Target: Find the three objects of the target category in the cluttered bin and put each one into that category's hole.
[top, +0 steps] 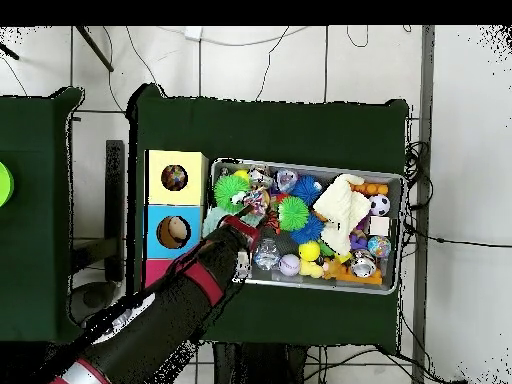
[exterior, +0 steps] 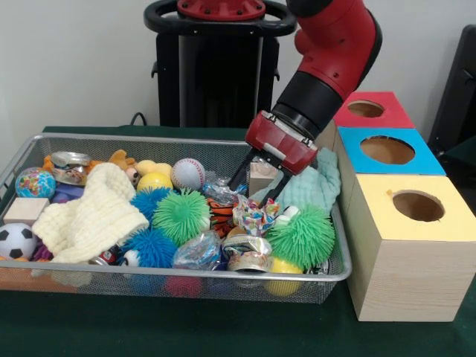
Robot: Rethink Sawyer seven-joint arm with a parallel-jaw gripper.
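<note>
The silver wire-mesh bin (exterior: 193,279) sits left of centre, crammed with toys; it also shows in the overhead view (top: 300,166). My gripper (exterior: 255,186) is down in the bin's far right part. Its fingers (exterior: 236,178) are spread by a colourful crinkly wrapper (exterior: 262,177). I cannot tell whether they touch it. In the overhead view the gripper (top: 254,214) is over the bin's end nearest the boxes. The yellow-topped box (exterior: 405,268) stands right of the bin with its round hole (exterior: 418,206) on top. From overhead, that hole (top: 174,178) shows a small ball inside.
A blue-topped box (exterior: 387,151) and a red-topped box (exterior: 367,109) stand behind the yellow one. The bin holds green spiky balls (exterior: 181,216), blue spiky balls (exterior: 151,247), a baseball (exterior: 187,173), a soccer ball (exterior: 15,240), a cream knitted cloth (exterior: 93,212) and a mint cloth (exterior: 316,186).
</note>
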